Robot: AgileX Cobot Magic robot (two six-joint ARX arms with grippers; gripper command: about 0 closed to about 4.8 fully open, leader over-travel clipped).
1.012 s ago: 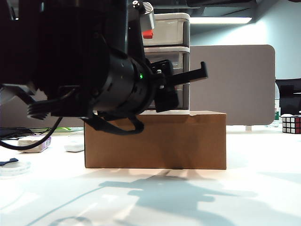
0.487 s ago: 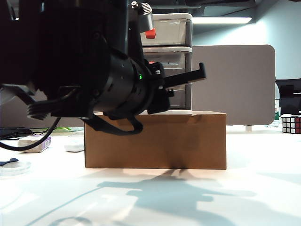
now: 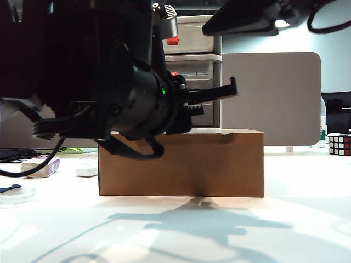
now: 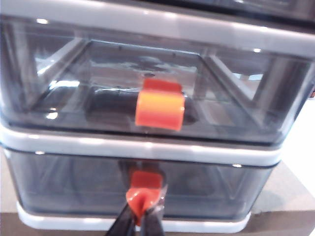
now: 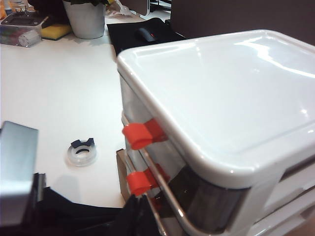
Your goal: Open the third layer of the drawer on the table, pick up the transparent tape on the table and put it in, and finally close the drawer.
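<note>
The drawer (image 3: 211,68) is a white three-tier cabinet standing on a brown cardboard box (image 3: 181,164). In the left wrist view, the third layer (image 4: 69,187) is the lowest smoky drawer and looks closed. My left gripper (image 4: 142,216) is shut on its red-orange handle (image 4: 144,186). The left arm (image 3: 126,98) fills the exterior view and hides that handle there. The transparent tape (image 3: 16,195) lies flat on the table (image 3: 285,219) at the far left, and the transparent tape (image 5: 82,153) also shows in the right wrist view. My right gripper (image 3: 247,16) hangs above the cabinet top (image 5: 231,83); its jaws are shut.
A whitish block with a purple label (image 3: 41,166) and a small white oval thing (image 3: 86,171) lie left of the box. A Rubik's cube (image 3: 340,145) sits far right. A grey partition (image 3: 274,98) stands behind. A white pot (image 5: 91,19) stands beyond the cabinet.
My left gripper's jaws have closed on the lowest drawer's handle. The right arm has come into the top of the exterior view, above the cabinet.
</note>
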